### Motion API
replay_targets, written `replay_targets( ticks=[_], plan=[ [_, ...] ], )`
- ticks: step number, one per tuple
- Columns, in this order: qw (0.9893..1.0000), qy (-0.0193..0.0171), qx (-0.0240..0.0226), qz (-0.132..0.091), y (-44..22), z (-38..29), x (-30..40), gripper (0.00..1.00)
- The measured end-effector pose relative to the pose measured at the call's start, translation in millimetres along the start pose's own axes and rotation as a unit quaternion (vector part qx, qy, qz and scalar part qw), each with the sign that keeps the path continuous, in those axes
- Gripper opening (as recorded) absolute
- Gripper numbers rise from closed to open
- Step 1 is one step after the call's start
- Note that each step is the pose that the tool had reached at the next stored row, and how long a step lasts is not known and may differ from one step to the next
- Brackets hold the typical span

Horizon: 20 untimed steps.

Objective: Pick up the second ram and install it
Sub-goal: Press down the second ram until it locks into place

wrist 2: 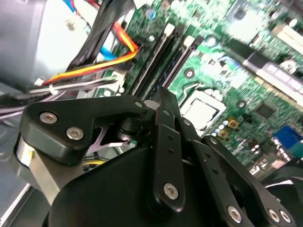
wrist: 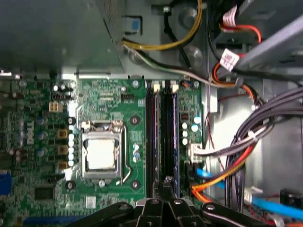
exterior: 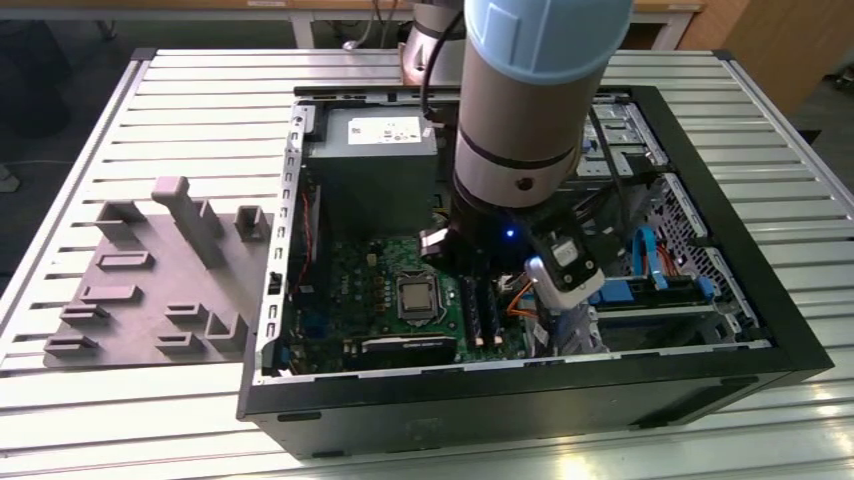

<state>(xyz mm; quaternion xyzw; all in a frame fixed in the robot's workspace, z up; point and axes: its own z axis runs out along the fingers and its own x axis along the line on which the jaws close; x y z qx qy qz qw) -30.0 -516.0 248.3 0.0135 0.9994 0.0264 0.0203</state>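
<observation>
While the pincer (wrist: 165, 189) hovered clenched, empty, above the motherboard's memory slots (wrist: 162, 137), installation seemed nearly done; any further move demanded firm, square downward pressure.

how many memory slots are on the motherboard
2, side by side, parallel, beside the processor socket in the first wrist view: one nearer the socket, one farther. The gripper covers their near ends. Whether sticks sit in them I cannot tell.

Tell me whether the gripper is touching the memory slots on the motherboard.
Cannot tell. In the first wrist view the gripper overlaps the near end of the memory slots, hiding any contact or gap.
</observation>
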Motion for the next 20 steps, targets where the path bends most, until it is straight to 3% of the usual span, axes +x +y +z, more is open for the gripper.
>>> replay_targets(
  ticks=[4, 8, 20],
  plan=[
    [1.0, 0.0, 0.0, 0.0, 8.6, 0.4, 0.2, 0.11],
    [1.0, 0.0, 0.0, 0.0, 9.3, -2.9, 0.1, 0.11],
    [1.0, 0.0, 0.0, 0.0, 9.3, -4.1, 0.1, 0.11]
  ],
)
